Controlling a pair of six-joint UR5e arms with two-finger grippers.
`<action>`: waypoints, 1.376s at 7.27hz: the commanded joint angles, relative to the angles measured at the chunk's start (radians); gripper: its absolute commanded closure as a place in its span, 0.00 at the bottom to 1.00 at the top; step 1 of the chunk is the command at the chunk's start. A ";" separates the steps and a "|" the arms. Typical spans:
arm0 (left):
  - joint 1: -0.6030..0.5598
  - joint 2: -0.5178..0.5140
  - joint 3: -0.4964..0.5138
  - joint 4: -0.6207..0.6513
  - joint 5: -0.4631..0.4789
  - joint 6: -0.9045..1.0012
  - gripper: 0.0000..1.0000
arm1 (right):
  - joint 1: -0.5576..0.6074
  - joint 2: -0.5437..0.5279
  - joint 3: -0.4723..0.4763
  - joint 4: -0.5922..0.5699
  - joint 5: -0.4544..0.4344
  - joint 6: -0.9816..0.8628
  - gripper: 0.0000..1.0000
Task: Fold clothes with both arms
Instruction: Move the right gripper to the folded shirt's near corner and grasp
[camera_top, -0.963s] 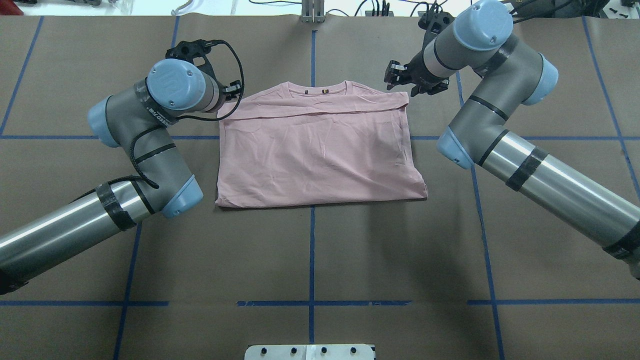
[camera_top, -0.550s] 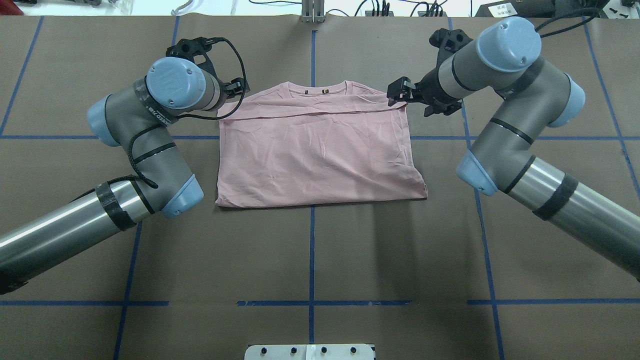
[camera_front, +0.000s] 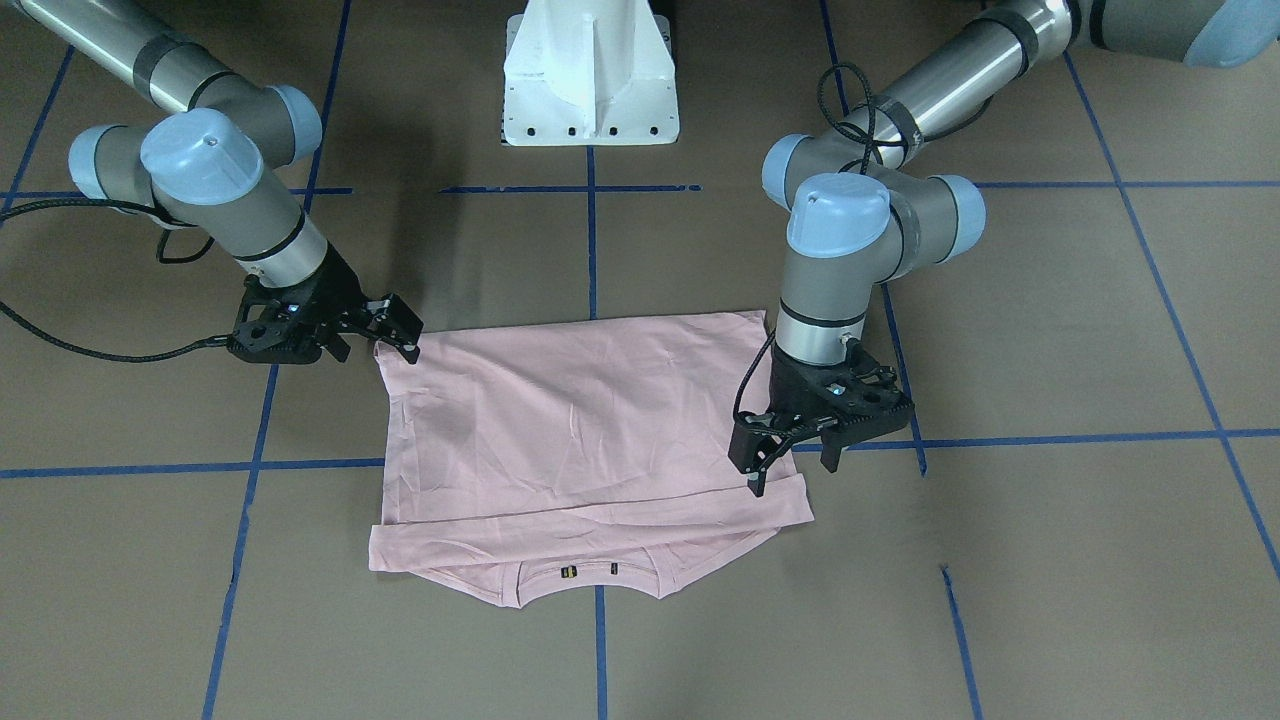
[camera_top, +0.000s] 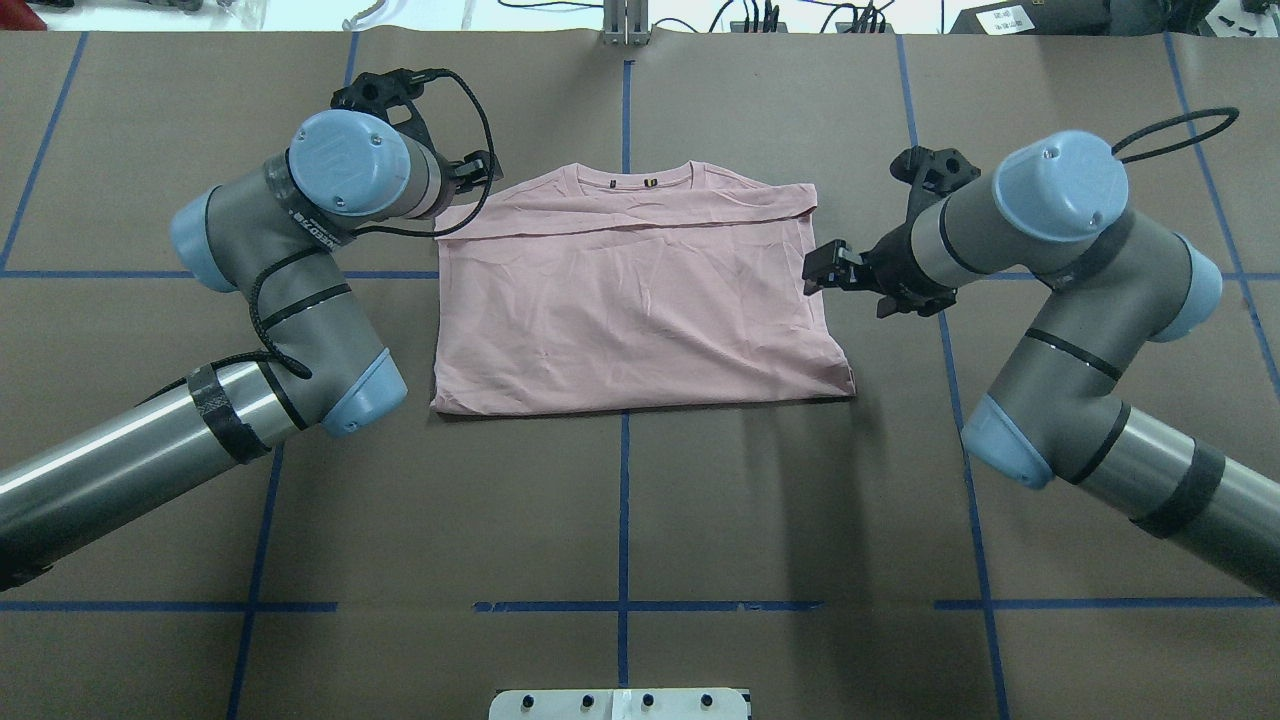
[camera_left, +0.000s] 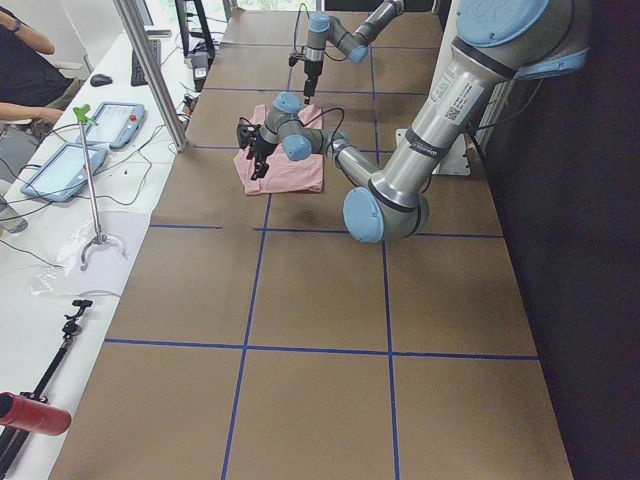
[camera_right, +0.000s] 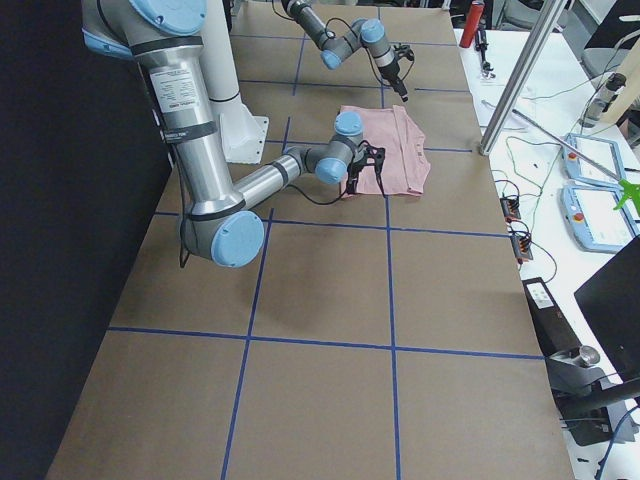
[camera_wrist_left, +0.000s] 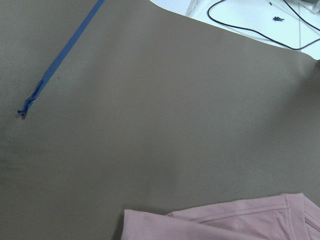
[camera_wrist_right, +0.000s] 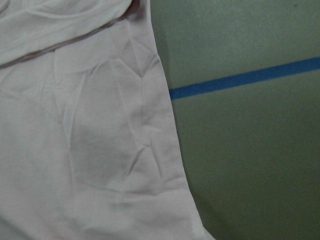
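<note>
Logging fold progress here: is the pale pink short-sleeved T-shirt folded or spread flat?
Folded: the pale pink T-shirt is a compact rectangle, no sleeves out, a layered edge crossing it.

A brown paper-covered worktop (camera_top: 780, 500) is ruled into large squares by blue tape lines (camera_top: 622, 520). Along its far edge runs a white desk (camera_left: 60, 240) strewn with cables, carrying two tablets (camera_left: 110, 122) beside a slanting metal post (camera_left: 150, 65). A black panel (camera_left: 585, 300) closes the near side. The light is even and soft.

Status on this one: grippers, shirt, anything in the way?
Left gripper open, jaws at T-shirt collar-end corner. Right gripper open at its side edge, empty. T-shirt folded flat. Nothing seen blocking.
</note>
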 joint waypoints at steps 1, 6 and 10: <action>0.005 0.002 -0.005 0.001 0.000 -0.008 0.00 | -0.038 0.030 -0.062 -0.001 -0.044 -0.012 0.03; 0.012 0.008 -0.007 -0.002 -0.002 -0.031 0.00 | -0.030 0.032 -0.050 -0.001 -0.020 -0.029 0.89; 0.015 0.005 -0.007 -0.002 -0.002 -0.032 0.00 | -0.019 0.015 0.000 -0.003 0.031 -0.029 1.00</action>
